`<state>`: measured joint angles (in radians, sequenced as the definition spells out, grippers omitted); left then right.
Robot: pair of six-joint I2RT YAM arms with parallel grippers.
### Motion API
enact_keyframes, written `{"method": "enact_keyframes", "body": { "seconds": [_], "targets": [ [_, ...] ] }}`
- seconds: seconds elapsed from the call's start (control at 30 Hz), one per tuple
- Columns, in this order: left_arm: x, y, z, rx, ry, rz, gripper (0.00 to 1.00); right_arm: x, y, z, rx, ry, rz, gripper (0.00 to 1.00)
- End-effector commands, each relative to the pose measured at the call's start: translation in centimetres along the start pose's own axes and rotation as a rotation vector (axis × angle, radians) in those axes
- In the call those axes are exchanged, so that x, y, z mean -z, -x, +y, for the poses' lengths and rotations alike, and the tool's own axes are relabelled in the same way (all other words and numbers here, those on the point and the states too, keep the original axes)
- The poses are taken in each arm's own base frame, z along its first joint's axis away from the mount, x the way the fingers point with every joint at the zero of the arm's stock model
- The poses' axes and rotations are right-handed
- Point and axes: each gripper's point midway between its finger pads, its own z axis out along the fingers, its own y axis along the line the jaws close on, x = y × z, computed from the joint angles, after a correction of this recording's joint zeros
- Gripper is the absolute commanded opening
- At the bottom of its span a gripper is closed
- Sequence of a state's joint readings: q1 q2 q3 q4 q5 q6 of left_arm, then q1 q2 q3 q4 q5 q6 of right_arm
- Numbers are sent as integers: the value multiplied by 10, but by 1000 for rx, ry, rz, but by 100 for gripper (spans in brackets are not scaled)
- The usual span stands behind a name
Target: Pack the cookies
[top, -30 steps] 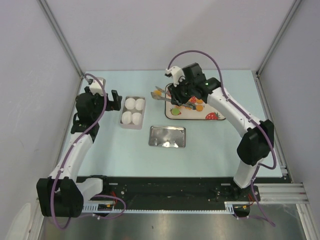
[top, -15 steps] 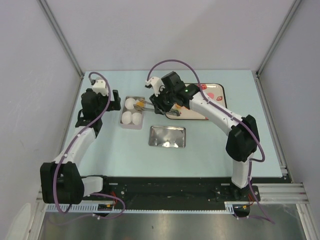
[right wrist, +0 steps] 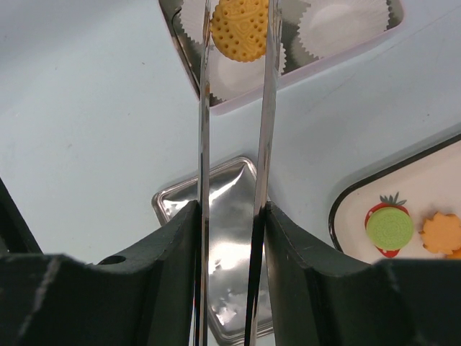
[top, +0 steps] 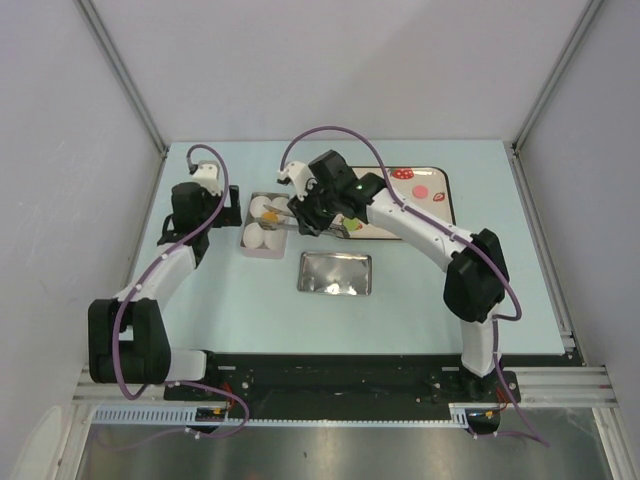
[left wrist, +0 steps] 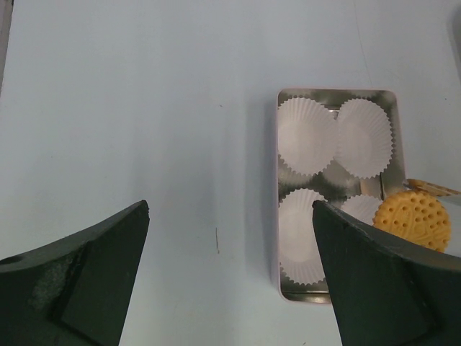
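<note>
a round orange-yellow cookie [right wrist: 241, 27], its face dotted with small holes, is pinched by its edges between the tips of a pair of metal tongs [right wrist: 204, 144]. it is held over a small metal tin [left wrist: 278, 180] that is lined with four white pleated paper cups [left wrist: 306, 135]. in the left wrist view the cookie is seen above one corner cup, partly covering it; whether it touches the paper cannot be told. the tongs are gripped by the right claw [right wrist: 229, 216], whose black fingers are pressed against the outer sides of the two blades, so that the blades are squeezed in toward each other. under the tongs, just beside the tin, a shiny flat metal lid [right wrist: 230, 303] is laid on the pale blue bench [left wrist: 144, 108]. farther right, a white tray with a dark rim [right wrist: 360, 223] is seen, printed with strawberries, and a green disc [right wrist: 390, 228] and an orange scalloped piece [right wrist: 441, 232] are carried on it. the left claw [left wrist: 229, 281] is held spread wide above the bench beside the tin, with nothing between its fingers.
</note>
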<state>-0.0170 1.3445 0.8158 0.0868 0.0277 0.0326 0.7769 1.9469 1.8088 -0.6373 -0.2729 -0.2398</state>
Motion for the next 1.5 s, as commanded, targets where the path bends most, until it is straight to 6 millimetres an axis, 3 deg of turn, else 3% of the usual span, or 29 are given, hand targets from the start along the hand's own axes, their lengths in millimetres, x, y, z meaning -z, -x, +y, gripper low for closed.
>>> {"method": "enact_keyframes", "body": {
  "seconds": [0.0, 0.2, 0.27, 0.83, 1.47],
  "targets": [
    [1, 15, 8, -8, 25, -47, 100, -2, 20, 0, 21, -14, -52, 36],
    [1, 14, 3, 15, 0, -43, 99, -10, 11, 0, 18, -7, -23, 36],
    [2, 13, 15, 35, 26, -43, 100, -12, 8, 1, 19, -6, -15, 36],
    [8, 22, 13, 42, 8, -68, 100, -26, -8, -2, 26, -5, 34, 36],
    [10, 26, 14, 45, 5, -79, 100, -32, -16, -1, 28, -1, 58, 36]
  ]
}}
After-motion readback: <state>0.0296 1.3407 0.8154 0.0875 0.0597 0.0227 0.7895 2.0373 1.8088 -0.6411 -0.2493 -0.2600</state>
